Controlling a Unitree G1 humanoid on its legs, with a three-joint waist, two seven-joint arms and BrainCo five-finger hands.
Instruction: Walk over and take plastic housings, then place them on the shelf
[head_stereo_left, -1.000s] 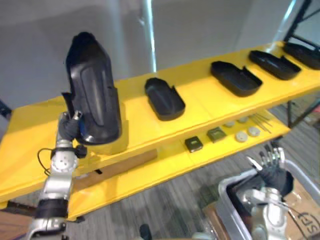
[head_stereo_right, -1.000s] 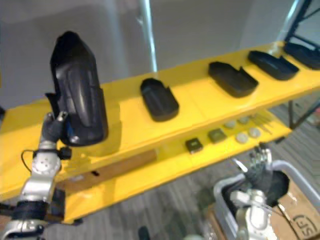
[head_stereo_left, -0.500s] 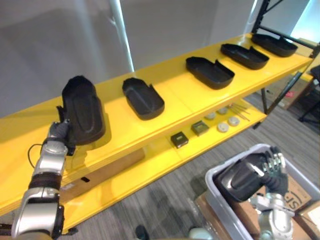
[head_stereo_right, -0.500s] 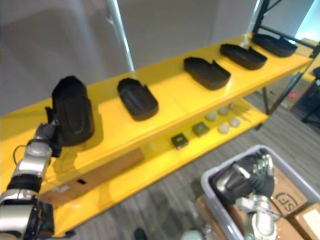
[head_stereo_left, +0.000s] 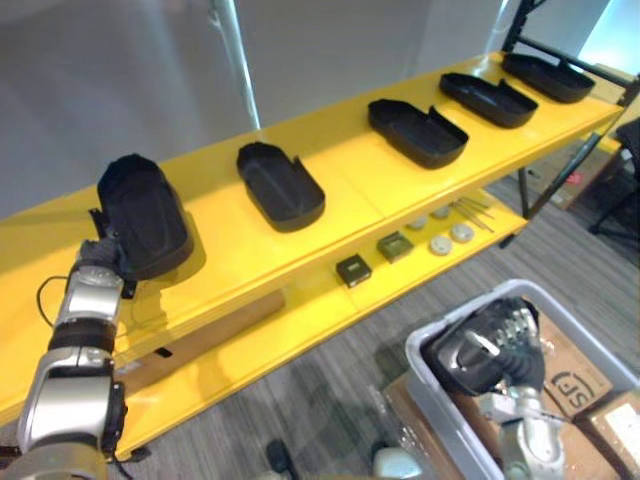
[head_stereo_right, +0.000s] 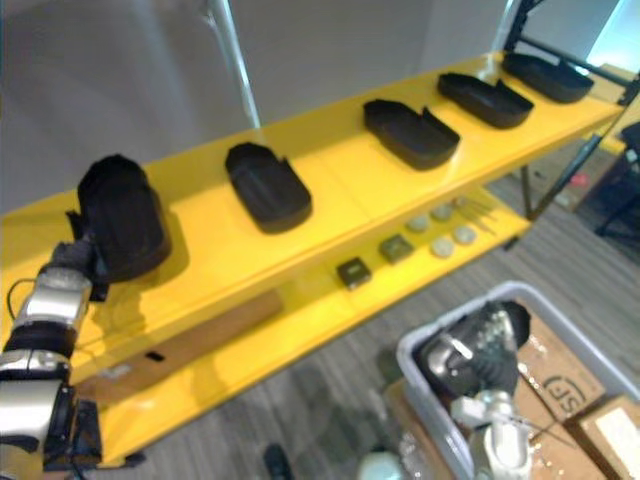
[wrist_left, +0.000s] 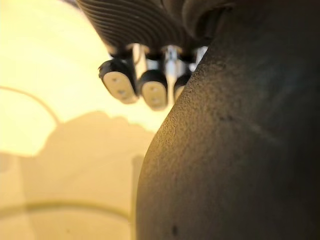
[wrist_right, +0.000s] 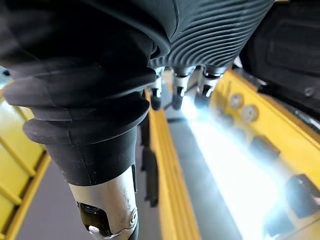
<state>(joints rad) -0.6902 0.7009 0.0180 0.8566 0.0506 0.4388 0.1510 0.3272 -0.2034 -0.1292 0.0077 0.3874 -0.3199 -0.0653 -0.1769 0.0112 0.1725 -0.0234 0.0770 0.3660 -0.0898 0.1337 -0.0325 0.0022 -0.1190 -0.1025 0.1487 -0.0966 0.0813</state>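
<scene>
From where I stood, the left hand (head_stereo_left: 98, 262) was clamped on the near end of a black plastic housing (head_stereo_left: 142, 212). It held the piece low over the top board of the yellow shelf (head_stereo_left: 350, 190), at the left end of the row. I could not tell whether the piece was resting on the board or just off it. The grip sat at the end nearest the robot, I'd say so the far end could go down first and the fingers (wrist_left: 152, 92) stay clear of the board.

The other housings (head_stereo_left: 280, 186) lay in a line along that board, hollow side up and well apart. This one seemed meant to carry the line on with a like gap.

Down at the robot's right, the right hand (head_stereo_left: 515, 340) was open over a second housing (head_stereo_left: 460, 360) inside the grey bin (head_stereo_left: 437, 405), which stood on cardboard boxes (head_stereo_left: 580, 385). I took that as fetching the next piece while the first was being laid. Small parts (head_stereo_left: 353, 270) on the lower shelf board lay well apart from both hands.
</scene>
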